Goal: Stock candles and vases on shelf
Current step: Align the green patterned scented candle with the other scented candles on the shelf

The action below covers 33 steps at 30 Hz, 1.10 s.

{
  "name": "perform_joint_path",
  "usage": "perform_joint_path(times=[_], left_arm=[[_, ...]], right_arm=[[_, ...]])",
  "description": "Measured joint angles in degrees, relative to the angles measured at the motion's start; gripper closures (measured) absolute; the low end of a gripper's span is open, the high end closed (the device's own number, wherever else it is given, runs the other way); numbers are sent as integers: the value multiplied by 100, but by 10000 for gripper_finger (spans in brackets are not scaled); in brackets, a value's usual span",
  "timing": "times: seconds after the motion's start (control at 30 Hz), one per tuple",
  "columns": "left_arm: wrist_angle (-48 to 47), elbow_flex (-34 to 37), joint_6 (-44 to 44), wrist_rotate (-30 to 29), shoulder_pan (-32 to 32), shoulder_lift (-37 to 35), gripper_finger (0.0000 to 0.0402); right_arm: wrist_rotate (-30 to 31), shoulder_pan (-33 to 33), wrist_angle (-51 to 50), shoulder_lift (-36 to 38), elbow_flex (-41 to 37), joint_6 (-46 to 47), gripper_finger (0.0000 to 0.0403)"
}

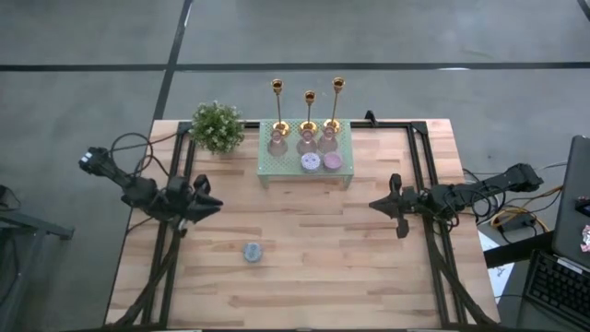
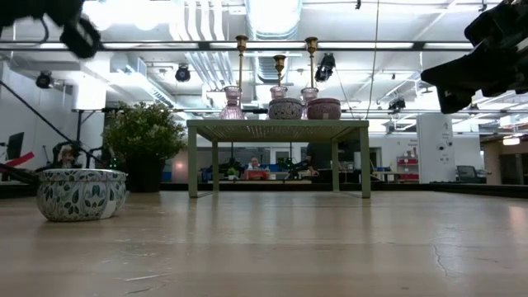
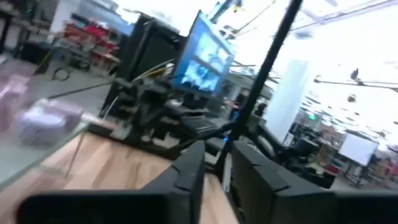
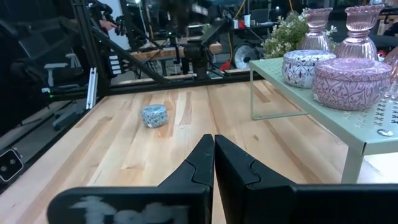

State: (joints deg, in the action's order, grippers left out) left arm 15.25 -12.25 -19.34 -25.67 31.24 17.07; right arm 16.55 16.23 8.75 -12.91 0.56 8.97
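The right gripper (image 4: 213,144) hangs over the table's right side, fingers pressed together on nothing. The left gripper (image 1: 210,205) hovers over the left side, its fingers nearly together and holding nothing. One blue-grey candle (image 1: 253,252) sits alone on the wooden table (image 1: 369,277), nearer the left arm. The mint shelf (image 1: 277,169) at the far edge carries two candles, lavender (image 1: 310,161) and mauve-pink (image 1: 334,161), with three vases (image 1: 277,141) behind them. Three gold candlesticks (image 1: 308,106) stand on the shelf, one potted plant (image 1: 218,126) beside it.

The dark two-finger left tool (image 1: 214,205) sits at the frame's left, fingers slightly open; the dark right tool (image 1: 376,204) sits mid-right, closed.
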Motion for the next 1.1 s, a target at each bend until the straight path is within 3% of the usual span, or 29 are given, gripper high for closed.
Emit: perform_joint_path(times=[0.13, 0.4, 0.5, 0.67, 1.1], left_arm=[[-400, -756, 247, 138, 0, 738, 253], [-2774, -2478, -10, 120, 0, 2301, 76], [-3609, -2949, -189, 98, 0, 2926, 32], [-4818, -3441, -700, 224, 0, 3932, 11], [-4925, -3568, -1037, 744, 0, 5538, 12]], right_arm=[[0, 0, -2, -8, 0, 0, 394], [3, 0, -7, -13, 1, 0, 394], [3, 0, -7, -23, 1, 0, 394], [4, 0, -19, -31, 0, 0, 394], [3, -1, -48, -143, 2, 0, 394]])
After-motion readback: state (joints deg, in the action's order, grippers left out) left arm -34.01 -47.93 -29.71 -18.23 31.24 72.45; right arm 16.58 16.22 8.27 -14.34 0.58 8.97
